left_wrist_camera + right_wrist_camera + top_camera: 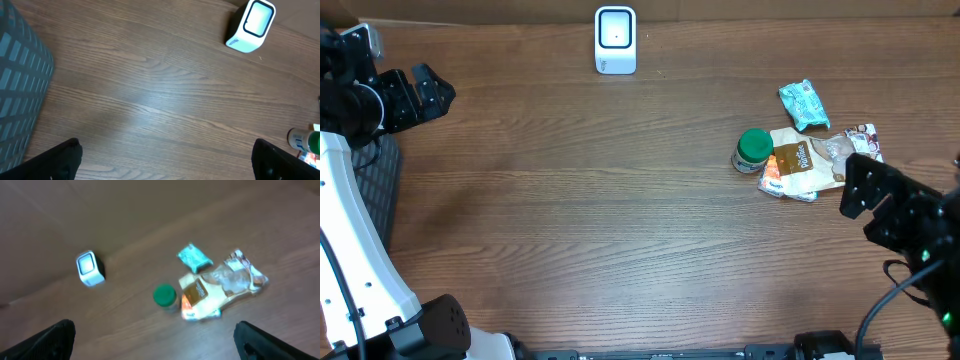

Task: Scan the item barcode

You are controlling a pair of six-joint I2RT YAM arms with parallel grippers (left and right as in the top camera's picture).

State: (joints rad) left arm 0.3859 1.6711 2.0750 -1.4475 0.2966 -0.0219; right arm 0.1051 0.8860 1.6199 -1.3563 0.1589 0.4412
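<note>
Wood-grain table [620,230], overhead: scanner [615,40] at 12 o'clock; green-capped bottle [753,150], teal packet [804,104] and snack bag [815,160] clustered at 3 o'clock. Jaws apart, empty: left gripper [420,95], right gripper [868,200]. We judge the bottle light and rigid, so grip its sides; the bags look soft and slippery.
Left wrist: scanner face close, bottle edge only.
Right wrist: whole cluster, blurred; no barcode seen.

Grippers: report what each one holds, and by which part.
Nothing is held. The left gripper and the right gripper both stand open and empty, away from the packets.
</note>
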